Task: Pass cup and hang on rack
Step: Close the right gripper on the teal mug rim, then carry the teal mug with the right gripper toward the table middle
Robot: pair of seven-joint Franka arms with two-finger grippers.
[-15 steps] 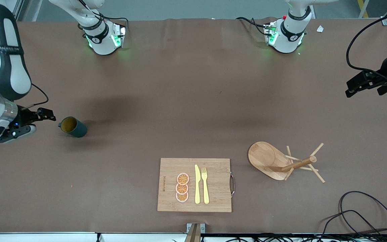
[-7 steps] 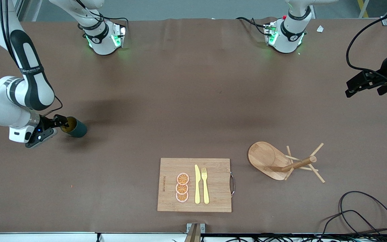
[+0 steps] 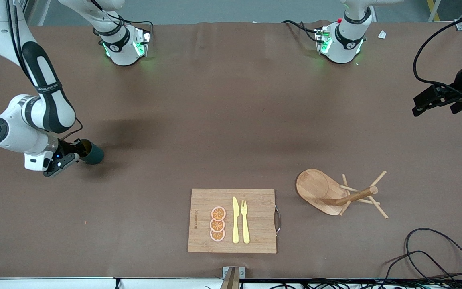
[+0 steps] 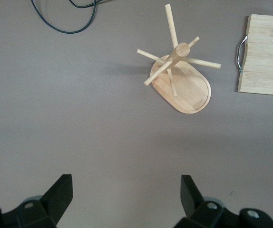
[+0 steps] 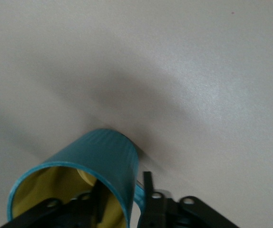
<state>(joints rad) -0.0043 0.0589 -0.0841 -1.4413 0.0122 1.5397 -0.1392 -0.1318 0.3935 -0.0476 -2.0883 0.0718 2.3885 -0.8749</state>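
Observation:
The dark teal cup (image 3: 93,154) stands on the table near the right arm's end. My right gripper (image 3: 79,149) is at its rim. In the right wrist view one finger is inside the cup's yellow inside and the other is outside its wall (image 5: 105,156). The right gripper (image 5: 123,190) straddles the wall with a small gap showing, and it is closing. The cup's handle is hidden. The wooden rack (image 3: 337,194) stands toward the left arm's end and also shows in the left wrist view (image 4: 180,78). My left gripper (image 3: 418,106) waits open and empty above the table's end (image 4: 127,197).
A bamboo cutting board (image 3: 203,200) with orange slices (image 3: 217,224), a yellow knife (image 3: 235,220) and a fork (image 3: 245,220) lies near the front edge. Black cables (image 3: 435,253) lie at the front corner by the left arm's end.
My right arm has swung in toward the cup, and its fingers now sit around the cup's rim. The cup, the rack and the left arm have not moved.

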